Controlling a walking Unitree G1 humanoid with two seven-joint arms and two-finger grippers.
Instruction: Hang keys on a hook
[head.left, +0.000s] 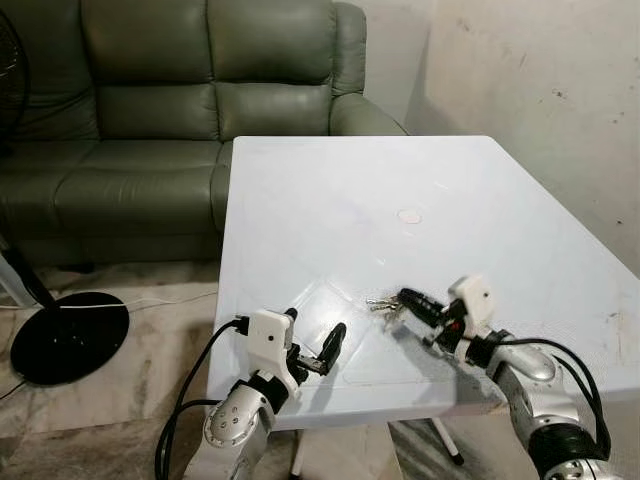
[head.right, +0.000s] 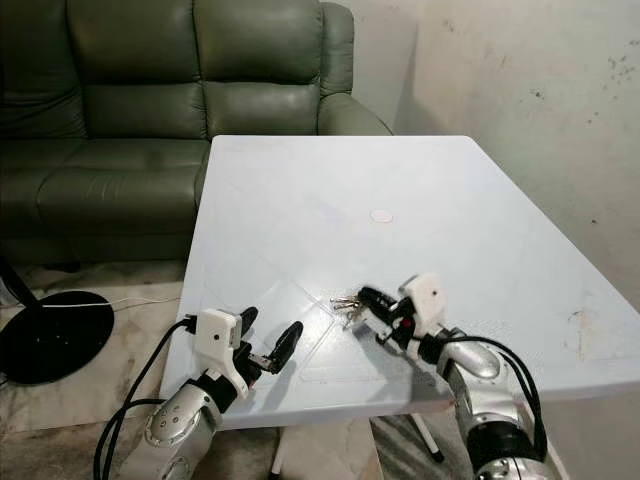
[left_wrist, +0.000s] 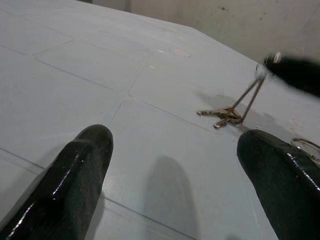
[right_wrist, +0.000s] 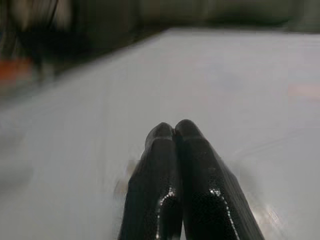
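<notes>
Pinching the keys (head.left: 385, 305) between closed fingers, the right hand (head.left: 408, 298) lifts them near the table's (head.left: 330, 200) front edge, while the left hand (head.left: 315, 345) hovers wide open, empty.

Silver jointed arms carry white boxy wrist housings, looping black cables and long glossy black fingers (left_wrist: 75, 185).

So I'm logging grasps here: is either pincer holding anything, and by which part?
The right pincer is shut on the keys, pinching the keys themselves, with the ring loose below the fingers. The left pincer is open, holding nothing.
</notes>
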